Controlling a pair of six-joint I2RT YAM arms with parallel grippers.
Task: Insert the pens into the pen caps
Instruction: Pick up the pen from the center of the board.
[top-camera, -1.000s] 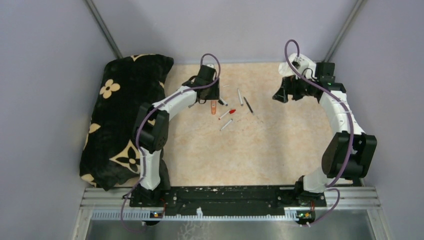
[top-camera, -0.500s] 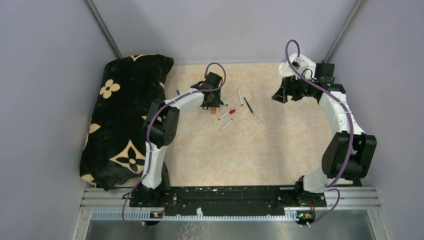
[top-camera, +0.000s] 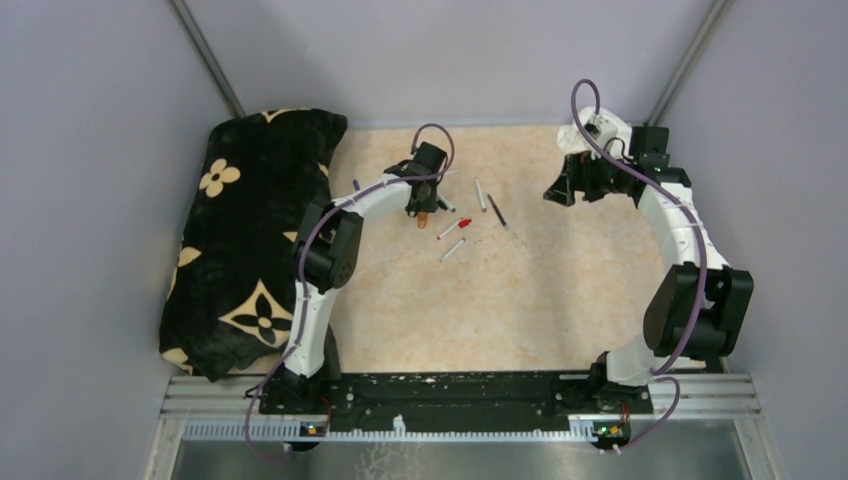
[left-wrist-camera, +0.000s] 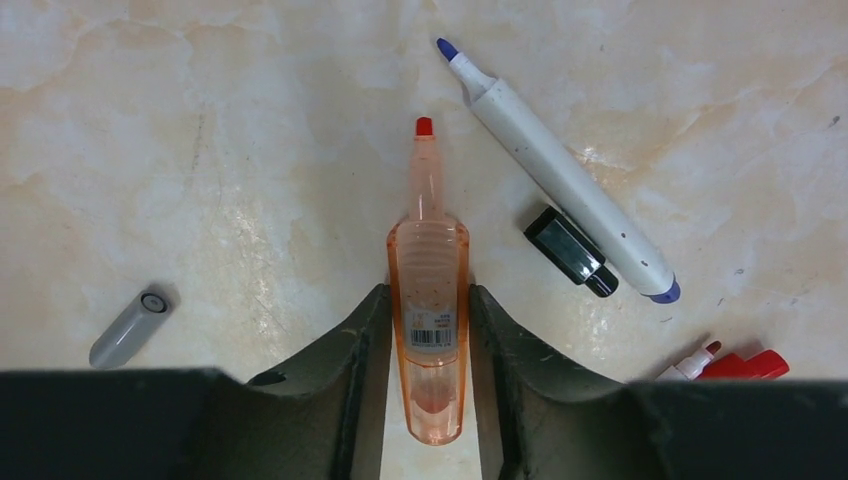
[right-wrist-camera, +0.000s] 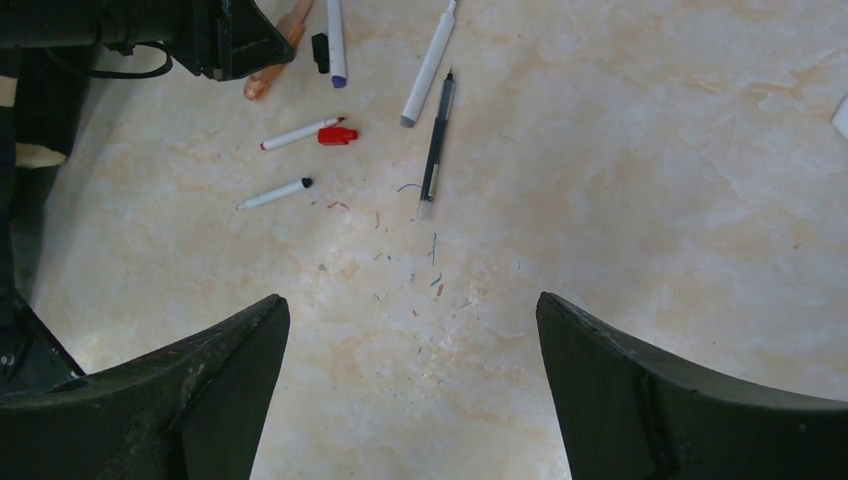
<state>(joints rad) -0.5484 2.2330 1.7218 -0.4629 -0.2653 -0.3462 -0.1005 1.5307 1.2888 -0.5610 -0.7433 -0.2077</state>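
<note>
The orange highlighter (left-wrist-camera: 429, 300) lies uncapped on the table, tip pointing away. My left gripper (left-wrist-camera: 427, 300) is shut on its barrel, both fingers touching it; it also shows in the top view (top-camera: 424, 208). Beside it lie a white pen with a blue tip (left-wrist-camera: 560, 180), a black cap (left-wrist-camera: 570, 250), a grey cap (left-wrist-camera: 128, 328) and a red cap (left-wrist-camera: 748, 365). My right gripper (right-wrist-camera: 413, 300) is open and empty, high over the table at the back right (top-camera: 556, 192). Below it lie a thin black pen (right-wrist-camera: 435, 150), a white pen (right-wrist-camera: 430, 65), a red-tipped pen (right-wrist-camera: 298, 133) and a black-tipped pen (right-wrist-camera: 272, 194).
A black cushion with cream flowers (top-camera: 250, 230) fills the table's left side, close to the left arm. Small ink marks (right-wrist-camera: 420, 270) dot the table near the pens. Grey walls enclose the back and sides.
My left arm's elbow has swung right and the wrist has turned over the orange highlighter. The right arm has not moved.
</note>
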